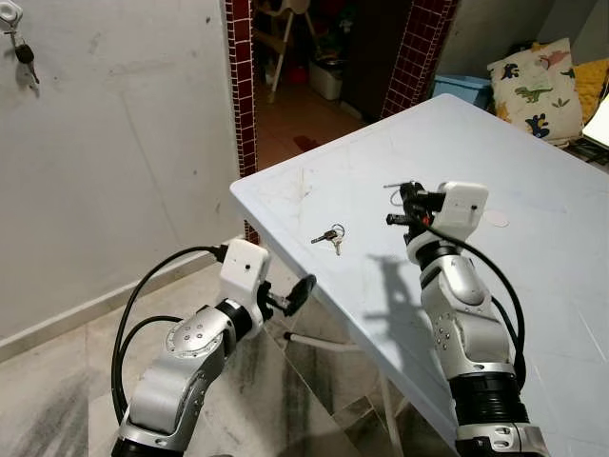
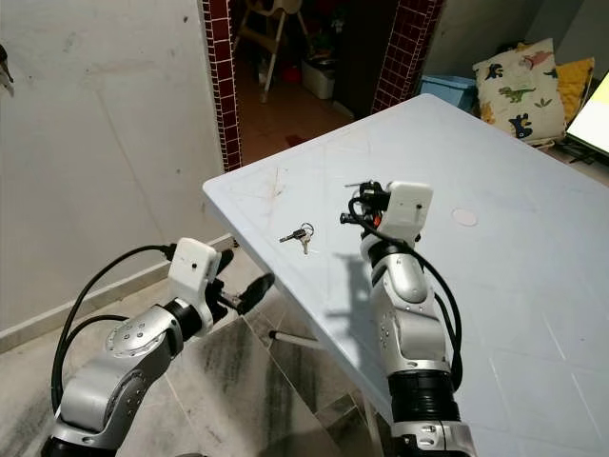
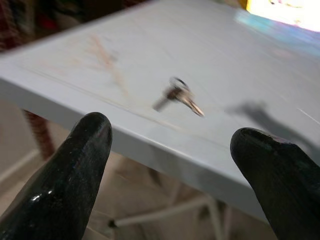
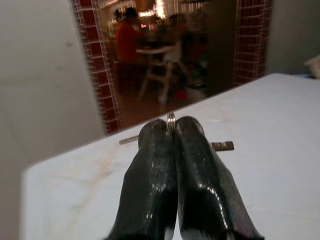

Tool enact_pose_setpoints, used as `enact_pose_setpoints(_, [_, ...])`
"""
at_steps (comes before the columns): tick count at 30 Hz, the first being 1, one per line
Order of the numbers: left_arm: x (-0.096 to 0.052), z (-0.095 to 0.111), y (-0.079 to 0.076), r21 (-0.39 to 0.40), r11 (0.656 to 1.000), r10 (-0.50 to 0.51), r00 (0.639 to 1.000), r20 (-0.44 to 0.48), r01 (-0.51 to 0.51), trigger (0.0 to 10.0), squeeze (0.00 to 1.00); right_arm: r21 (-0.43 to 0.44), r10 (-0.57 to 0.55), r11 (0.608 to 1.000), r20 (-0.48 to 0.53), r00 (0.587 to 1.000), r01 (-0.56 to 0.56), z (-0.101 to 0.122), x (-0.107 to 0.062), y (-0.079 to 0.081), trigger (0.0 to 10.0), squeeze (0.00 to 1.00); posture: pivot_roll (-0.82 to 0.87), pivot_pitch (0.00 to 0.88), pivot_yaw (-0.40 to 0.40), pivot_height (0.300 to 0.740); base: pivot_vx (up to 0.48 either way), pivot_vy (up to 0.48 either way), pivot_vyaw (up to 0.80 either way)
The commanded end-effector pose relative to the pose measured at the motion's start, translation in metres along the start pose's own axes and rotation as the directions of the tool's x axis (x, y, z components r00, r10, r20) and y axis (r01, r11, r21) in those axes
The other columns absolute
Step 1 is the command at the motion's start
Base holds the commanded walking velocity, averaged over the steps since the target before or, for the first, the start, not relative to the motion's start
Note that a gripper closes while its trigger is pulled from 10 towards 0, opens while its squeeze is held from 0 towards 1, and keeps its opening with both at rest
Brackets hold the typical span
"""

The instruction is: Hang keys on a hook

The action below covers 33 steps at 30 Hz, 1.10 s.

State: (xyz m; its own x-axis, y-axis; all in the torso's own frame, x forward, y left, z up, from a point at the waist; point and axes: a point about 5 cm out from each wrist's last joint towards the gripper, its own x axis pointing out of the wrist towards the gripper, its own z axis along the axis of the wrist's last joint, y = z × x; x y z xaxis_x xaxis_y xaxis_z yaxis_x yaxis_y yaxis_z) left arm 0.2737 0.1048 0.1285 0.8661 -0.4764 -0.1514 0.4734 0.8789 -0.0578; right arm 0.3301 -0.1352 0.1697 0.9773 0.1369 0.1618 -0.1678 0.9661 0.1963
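Note:
A small bunch of keys (image 1: 330, 236) lies on the pale table (image 1: 533, 286) near its front corner, also in the left wrist view (image 3: 179, 95). My right gripper (image 1: 404, 205) hovers over the table just right of that bunch. Its fingers (image 4: 155, 165) are shut on a second set of keys, whose ring (image 4: 171, 118) pokes out between the tips. My left gripper (image 1: 300, 293) hangs open above and in front of the table's edge, pointing at the lying keys. On the wall at the far left, a hook (image 1: 9, 14) holds a dark-headed key (image 1: 24, 52).
A doorway framed in red tiles (image 1: 243, 86) opens behind the table's corner, with a chair (image 1: 285, 38) inside and a person in red (image 4: 127, 42) at a table beyond. A dinosaur cushion (image 1: 533, 90) and a blue bin (image 1: 461, 88) stand at the back right.

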Motion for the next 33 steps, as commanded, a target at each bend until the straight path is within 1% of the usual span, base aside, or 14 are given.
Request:
enact_pose_setpoints(1, [0.000, 0.002, 0.011, 0.021, 0.996, 0.086, 0.996, 0.025, -0.087, 10.0, 0.00, 0.026, 0.066, 0.997, -0.006, 0.998, -0.066, 0.003, -0.007, 0.009, 0.0, 0.00, 0.13, 0.000, -0.080, 0.740, 0.000, 0.000, 0.00])
enact_pose_setpoints(2, [0.000, 0.002, 0.011, 0.021, 0.996, 0.086, 0.996, 0.025, -0.087, 10.0, 0.00, 0.026, 0.066, 0.997, -0.006, 0.998, -0.066, 0.003, -0.007, 0.009, 0.0, 0.00, 0.13, 0.000, -0.080, 0.740, 0.000, 0.000, 0.00])
enact_pose_setpoints(4, [-0.003, 0.002, 0.023, 0.024, 0.985, 0.171, 0.985, 0.034, -0.172, 10.0, 0.00, 0.051, 0.102, 0.994, -0.017, 0.995, -0.101, 0.002, -0.017, 0.018, 0.0, 0.00, 0.13, 0.000, -0.082, 0.740, 0.000, 0.000, 0.00])
enact_pose_setpoints(7, [-0.006, 0.002, 0.029, 0.028, 0.977, 0.210, 0.977, 0.045, -0.211, 10.0, 0.00, 0.082, 0.145, 0.986, -0.013, 0.989, -0.144, 0.005, -0.023, 0.028, 0.0, 0.00, 0.13, 0.002, -0.082, 0.740, 0.000, 0.000, 0.00])
enact_pose_setpoints(8, [-0.006, 0.002, 0.029, 0.028, 0.977, 0.210, 0.977, 0.045, -0.211, 10.0, 0.00, 0.082, 0.145, 0.986, -0.013, 0.989, -0.144, 0.005, -0.023, 0.028, 0.0, 0.00, 0.13, 0.002, -0.082, 0.740, 0.000, 0.000, 0.00])
enact_pose_setpoints(9, [-0.007, 0.002, 0.029, 0.030, 0.976, 0.215, 0.975, 0.051, -0.217, 10.0, 0.00, 0.104, 0.173, 0.980, -0.017, 0.985, -0.170, 0.005, -0.027, 0.033, 0.0, 0.00, 0.13, 0.005, -0.081, 0.740, 0.000, 0.000, 0.00])
enact_pose_setpoints(11, [-0.007, 0.002, 0.029, 0.024, 0.976, 0.216, 0.975, 0.050, -0.218, 10.0, 0.00, 0.117, 0.195, 0.974, -0.023, 0.980, -0.191, 0.004, -0.030, 0.039, 0.0, 0.00, 0.13, 0.006, -0.080, 0.740, 0.000, 0.000, 0.00])
enact_pose_setpoints(13, [-0.005, 0.002, 0.028, 0.020, 0.976, 0.214, 0.975, 0.052, -0.215, 10.0, 0.00, 0.144, 0.235, 0.963, -0.027, 0.972, -0.229, 0.003, -0.036, 0.048, 0.0, 0.00, 0.13, 0.007, -0.078, 0.740, 0.000, 0.000, 0.00])
enact_pose_setpoints(14, [-0.005, 0.002, 0.028, 0.020, 0.976, 0.214, 0.975, 0.052, -0.215, 10.0, 0.00, 0.144, 0.235, 0.963, -0.027, 0.972, -0.229, 0.003, -0.036, 0.048, 0.0, 0.00, 0.13, 0.007, -0.078, 0.740, 0.000, 0.000, 0.00])
enact_pose_setpoints(16, [-0.004, 0.002, 0.026, 0.020, 0.978, 0.208, 0.977, 0.055, -0.210, 10.0, 0.00, 0.162, 0.253, 0.956, -0.030, 0.967, -0.245, 0.004, -0.039, 0.054, 0.0, 0.00, 0.13, 0.009, -0.075, 0.740, 0.000, 0.000, 0.00])
enact_pose_setpoints(21, [-0.004, 0.003, 0.026, 0.021, 0.978, 0.207, 0.977, 0.056, -0.209, 10.0, 0.00, 0.177, 0.278, 0.947, -0.034, 0.960, -0.268, 0.004, -0.040, 0.057, 0.0, 0.00, 0.13, 0.011, -0.073, 0.740, 0.000, 0.000, 0.00])
enact_pose_setpoints(27, [-0.004, 0.002, 0.027, 0.022, 0.977, 0.211, 0.976, 0.053, -0.212, 10.0, 0.00, 0.164, 0.265, 0.953, -0.051, 0.963, -0.254, 0.002, -0.040, 0.055, 0.0, 0.00, 0.13, 0.013, -0.074, 0.740, 0.000, 0.000, 0.00])
enact_pose_setpoints(29, [-0.004, 0.002, 0.027, 0.020, 0.977, 0.211, 0.976, 0.052, -0.213, 10.0, 0.00, 0.149, 0.240, 0.962, -0.067, 0.968, -0.228, 0.000, -0.038, 0.051, 0.0, 0.00, 0.13, 0.013, -0.074, 0.740, 0.000, 0.000, 0.00])
enact_pose_setpoints(33, [-0.005, 0.002, 0.026, 0.018, 0.977, 0.210, 0.976, 0.053, -0.211, 10.0, 0.00, 0.122, 0.229, 0.968, -0.079, 0.970, -0.219, -0.001, -0.037, 0.051, 0.0, 0.00, 0.14, 0.016, -0.076, 0.740, 0.000, 0.000, 0.00])
